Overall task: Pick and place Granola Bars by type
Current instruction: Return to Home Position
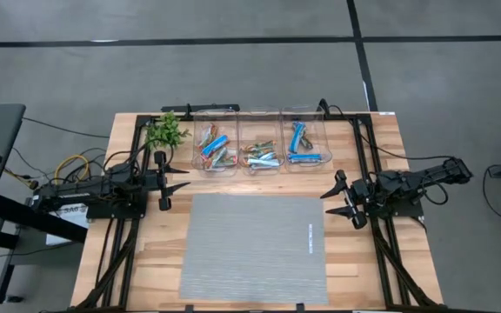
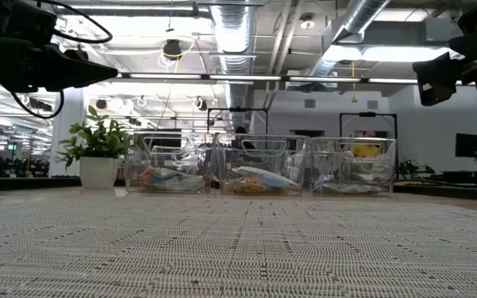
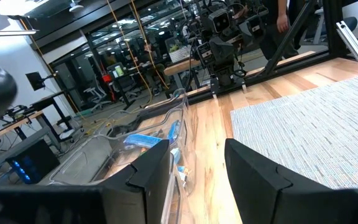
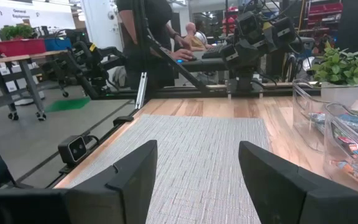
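Granola bars (image 1: 306, 157) all inside three clear bins (image 1: 259, 113), far edge of surface. Left gripper (image 1: 183, 178), right gripper (image 1: 327, 202): fingers spread, holding nothing, flanking grey mat (image 1: 250, 248), apart from bins.

Bright, even overhead light in high view w/ only faint soft shadows on the table (image 1: 350, 278); low view backlit by ceiling lights (image 2: 371, 51), some glare, left arm (image 2: 23, 54) & right arm (image 2: 470, 58) just black silhouettes, small glints on clear bins (image 2: 259, 161); wrist views evenly lit.
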Controlling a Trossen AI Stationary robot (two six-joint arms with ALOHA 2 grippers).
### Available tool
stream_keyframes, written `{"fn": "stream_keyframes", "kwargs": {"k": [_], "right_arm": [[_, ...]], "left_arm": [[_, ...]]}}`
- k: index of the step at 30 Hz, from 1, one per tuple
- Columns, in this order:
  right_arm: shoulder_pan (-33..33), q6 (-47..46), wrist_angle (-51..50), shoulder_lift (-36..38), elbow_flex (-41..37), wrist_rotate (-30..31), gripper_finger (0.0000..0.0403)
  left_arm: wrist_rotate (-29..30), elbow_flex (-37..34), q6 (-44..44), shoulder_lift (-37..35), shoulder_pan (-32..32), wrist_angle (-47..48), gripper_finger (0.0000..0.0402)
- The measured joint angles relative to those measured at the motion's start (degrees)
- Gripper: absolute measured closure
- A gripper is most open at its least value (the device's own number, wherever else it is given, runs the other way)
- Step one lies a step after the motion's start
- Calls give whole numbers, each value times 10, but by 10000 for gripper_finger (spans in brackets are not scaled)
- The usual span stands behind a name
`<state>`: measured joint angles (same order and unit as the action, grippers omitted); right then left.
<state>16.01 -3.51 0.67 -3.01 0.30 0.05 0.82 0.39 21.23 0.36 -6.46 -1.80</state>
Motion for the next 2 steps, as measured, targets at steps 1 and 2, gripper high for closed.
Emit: {"fn": "stream_keyframes", "kwargs": {"k": [1, 2], "right_arm": [[0, 0, 0, 0, 0, 0, 183], [0, 0, 0, 0, 0, 0, 184]], "left_arm": [[0, 0, 0, 0, 0, 0, 253], [0, 0, 0, 0, 0, 0, 253]]}}
